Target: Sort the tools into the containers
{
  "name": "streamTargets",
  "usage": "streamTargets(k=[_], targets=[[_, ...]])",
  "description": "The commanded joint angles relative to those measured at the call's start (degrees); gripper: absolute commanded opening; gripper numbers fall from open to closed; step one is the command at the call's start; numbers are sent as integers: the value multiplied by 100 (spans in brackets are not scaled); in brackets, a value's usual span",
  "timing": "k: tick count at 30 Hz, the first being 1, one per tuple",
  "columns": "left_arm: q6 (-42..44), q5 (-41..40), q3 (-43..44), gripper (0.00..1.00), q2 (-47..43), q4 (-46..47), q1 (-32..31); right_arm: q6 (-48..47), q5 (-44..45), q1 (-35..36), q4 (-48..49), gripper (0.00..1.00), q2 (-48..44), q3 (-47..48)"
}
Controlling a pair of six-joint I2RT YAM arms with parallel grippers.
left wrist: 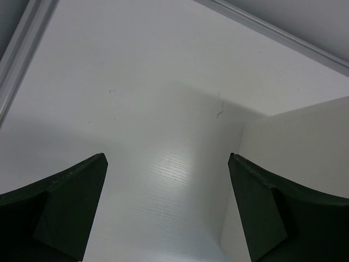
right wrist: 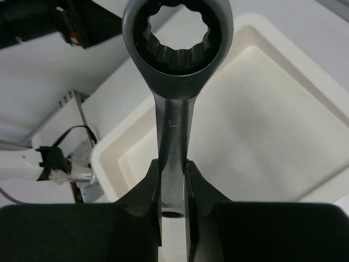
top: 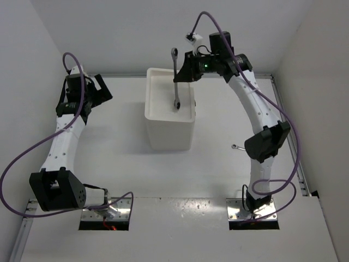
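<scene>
Between the fingers of the right gripper (right wrist: 172,169) a silver wrench (right wrist: 174,103) is pinched by its shank, with the jaws closed tight on its flat sides and the ring end pointing away from the wrist. From overhead, the wrench is held above the top tray (right wrist: 262,120) of the white box (top: 169,134). One end is over the tray's right half and the ring end reaches past the far rim (how steeply it tilts, and whether it touches the tray floor, I cannot tell). The tray looks bare of tools in both views that show it.

Further out, a second small silvery tool (top: 236,147), probably the other wrench, lies on the table (top: 120,142) to the right of the box, near the right arm's elbow. Off to the left, the left gripper (left wrist: 166,164) stands wide open with nothing between its fingers, over the table near the box's left wall.

By my reckoning the sorting is partway through. One wrench is about to be set down and one waits on the table. No pliers or scissors are in sight, and the drawers cannot be seen, so whether those tools are already stowed cannot be judged.
</scene>
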Motion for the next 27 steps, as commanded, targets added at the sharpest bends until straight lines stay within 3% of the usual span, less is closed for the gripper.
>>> streamTargets(k=[1,6,13,27], targets=[[-3,-20,6,100,-18,168,75,-527,526,159,-110,0,68,302],[50,-20,-56,100,-18,168,75,-1265,1483,537,-513,0,191,302],[50,-20,-108,100,-18,168,127,-1442,1776,731,-725,0,349,197],[50,33,-108,100,34,168,127,-247,1828,625,-461,0,586,-225]])
